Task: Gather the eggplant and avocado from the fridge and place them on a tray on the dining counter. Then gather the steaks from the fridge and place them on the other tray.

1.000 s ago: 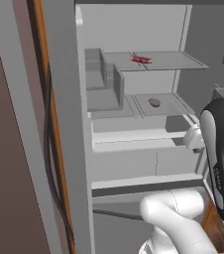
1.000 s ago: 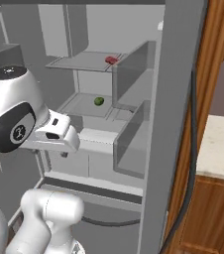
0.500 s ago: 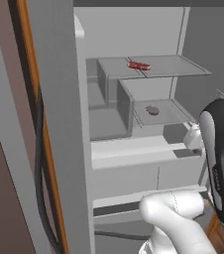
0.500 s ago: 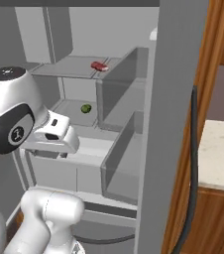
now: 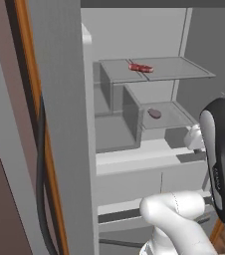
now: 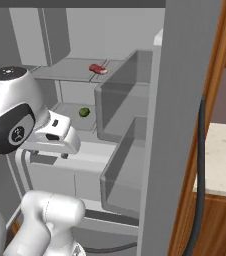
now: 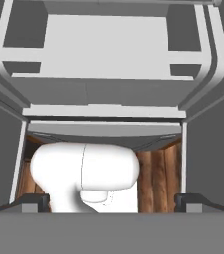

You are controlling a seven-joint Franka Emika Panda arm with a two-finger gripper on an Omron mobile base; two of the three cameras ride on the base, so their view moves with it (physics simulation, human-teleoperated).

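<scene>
With the gripper (image 7: 112, 201) spread wide and empty, the avocado (image 6: 84, 112) could be knocked aside if approached past the fridge (image 6: 130, 150) bins.

The fridge (image 5: 134, 154) stands open ahead of the arm. A steak (image 5: 141, 67) lies on the upper shelf (image 5: 184, 69). The avocado (image 6: 84, 112) sits on the shelf (image 5: 171, 117) directly below it, beside a door bin (image 6: 125, 100). The tabletop (image 6: 224, 160) lies right of the fridge.
</scene>
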